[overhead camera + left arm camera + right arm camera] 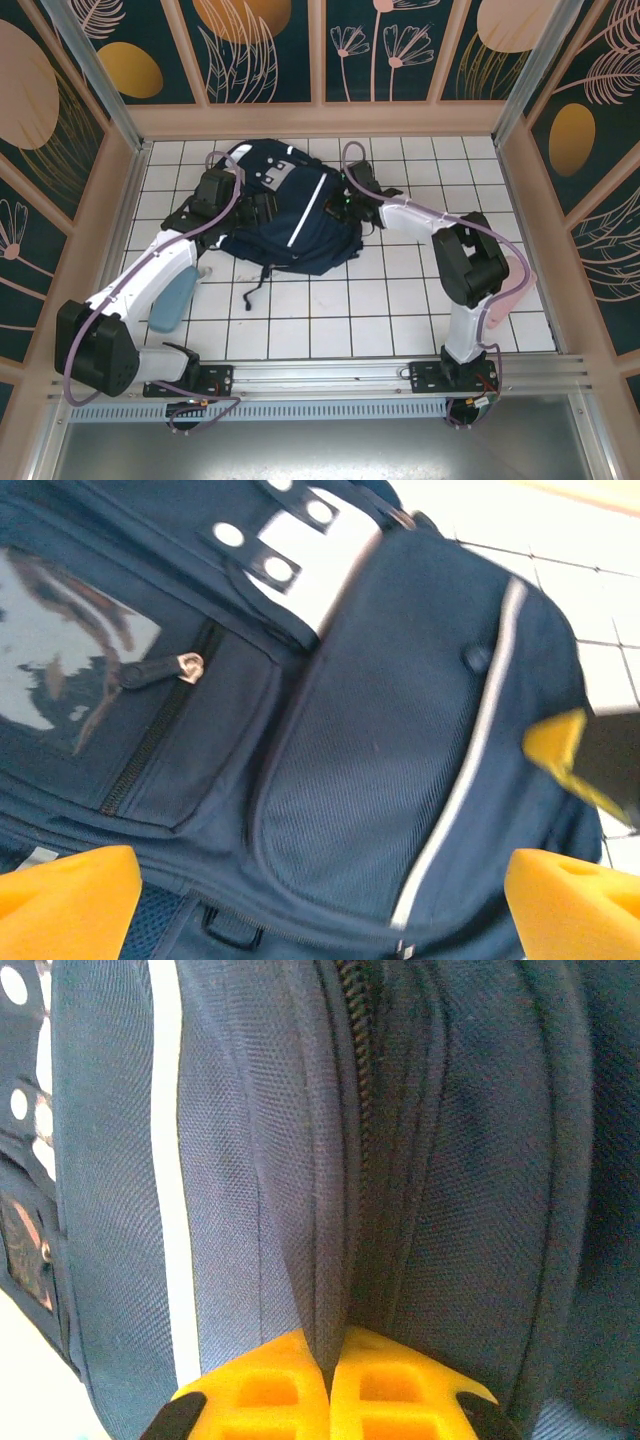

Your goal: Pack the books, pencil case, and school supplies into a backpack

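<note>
The left gripper sits at the left side of the backpack in the overhead view, its arm reaching up from the near left corner. The right gripper is against the backpack's right edge, its arm bent in from the right. The dark navy backpack lies flat on the white tiled tabletop, towards the far wall, with a white stripe running across its front. A pale blue oblong object lies on the tiles just beside the left arm, apart from the backpack; what it is cannot be told.

From the left wrist, the left gripper has its yellow fingertips wide apart at the two lower corners, with nothing between them. The backpack spreads below it. A front pocket edged by the white stripe lies between the fingertips. Further left are a zip pull and a clear window pocket.

From the right wrist, the right gripper has its yellow fingers pressed together, clamped on a fold of the backpack's navy fabric. The fold rises from between them, just beside a zipper that runs up the cloth. The white stripe shows to the left of the fold.
</note>
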### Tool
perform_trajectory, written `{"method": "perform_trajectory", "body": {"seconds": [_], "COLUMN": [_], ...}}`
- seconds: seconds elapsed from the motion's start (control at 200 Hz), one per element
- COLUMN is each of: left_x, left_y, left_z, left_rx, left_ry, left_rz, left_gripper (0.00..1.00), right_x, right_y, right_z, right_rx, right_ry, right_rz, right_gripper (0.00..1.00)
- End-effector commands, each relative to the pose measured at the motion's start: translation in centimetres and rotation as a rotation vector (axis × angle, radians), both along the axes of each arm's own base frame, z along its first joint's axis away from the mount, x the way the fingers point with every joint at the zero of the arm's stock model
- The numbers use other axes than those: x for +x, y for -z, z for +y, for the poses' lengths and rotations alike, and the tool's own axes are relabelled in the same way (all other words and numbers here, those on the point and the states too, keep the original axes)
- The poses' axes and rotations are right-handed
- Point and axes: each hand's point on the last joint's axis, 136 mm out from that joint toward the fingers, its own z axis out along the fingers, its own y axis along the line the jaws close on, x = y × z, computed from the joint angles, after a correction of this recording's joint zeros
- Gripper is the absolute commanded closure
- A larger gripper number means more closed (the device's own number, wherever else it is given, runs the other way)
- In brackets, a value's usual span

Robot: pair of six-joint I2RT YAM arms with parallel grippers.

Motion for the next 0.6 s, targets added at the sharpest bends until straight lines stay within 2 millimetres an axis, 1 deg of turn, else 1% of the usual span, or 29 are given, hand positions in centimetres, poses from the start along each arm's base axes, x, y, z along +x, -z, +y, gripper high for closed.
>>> {"method": "perform_trajectory", "body": {"seconds": [0.0, 0.06, 0.09, 0.15, 0.18, 0.26, 0.31, 0.32, 0.33, 0.34, 0.395, 0.47, 0.49, 0.495, 0.51, 0.596], "left_x": [0.1, 0.2, 0.3, 0.5, 0.5, 0.7, 0.8, 0.8, 0.8, 0.8, 1.1, 1.5, 1.5, 1.6, 1.7, 1.9], "left_y": [-1.6, -1.4, -1.2, -0.7, -0.5, 0.3, 0.8, 0.9, 1.1, 1.3, 1.9, 2.9, 2.6, 3.1, 3.8, 4.5], "left_z": [-2.7, -3.5, -3.8, -4.7, -5.4, -7.1, -8.5, -8.7, -9.0, -9.3, -10.6, -12.3, -12.6, -12.7, -13.0, -14.6], "left_rx": [-0.031, -0.005, 0.018, 0.070, 0.095, 0.147, 0.151, 0.150, 0.152, 0.153, 0.166, 0.205, 0.214, 0.224, 0.244, 0.318], "left_ry": [0.153, 0.172, 0.173, 0.173, 0.179, 0.188, 0.205, 0.209, 0.212, 0.216, 0.222, 0.223, 0.223, 0.223, 0.226, 0.236], "left_rz": [-0.038, -0.040, -0.040, -0.036, -0.033, -0.028, -0.021, -0.019, -0.019, -0.015, -0.008, 0.009, 0.003, 0.013, 0.024, 0.014], "left_gripper": [0.08, 0.09, 0.09, 0.10, 0.10, 0.13, 0.16, 0.16, 0.17, 0.17, 0.20, 0.23, 0.24, 0.24, 0.25, 0.26], "right_x": [4.9, 5.1, 4.9, 4.3, 3.8, 2.2, 0.9, 0.7, 0.5, 0.2, -1.3, -3.2, -3.7, -3.8, -4.2, -5.9], "right_y": [-3.1, -3.8, -4.1, -4.7, -5.0, -5.6, -5.5, -5.2, -5.6, -5.1, -5.0, -4.8, -4.9, -4.8, -4.7, -4.6], "right_z": [-1.2, -1.0, -1.2, -2.0, -2.8, -5.1, -6.9, -7.4, -7.7, -8.1, -10.3, -12.7, -13.2, -13.4, -13.7, -15.1], "right_rx": [0.009, 0.008, 0.001, -0.016, -0.026, -0.035, -0.034, -0.037, -0.032, -0.036, -0.041, -0.058, -0.065, -0.067, -0.074, -0.096], "right_ry": [0.019, -0.007, -0.010, 0.005, 0.024, 0.083, 0.126, 0.137, 0.146, 0.155, 0.211, 0.265, 0.277, 0.279, 0.284, 0.311], "right_rz": [-0.139, -0.152, -0.156, -0.167, -0.172, -0.176, -0.166, -0.159, -0.165, -0.155, -0.147, -0.143, -0.146, -0.146, -0.144, -0.146], "right_gripper": [0.86, 0.71, 0.63, 0.51, 0.47, 0.40, 0.36, 0.35, 0.35, 0.34, 0.30, 0.26, 0.25, 0.25, 0.24, 0.21]}}
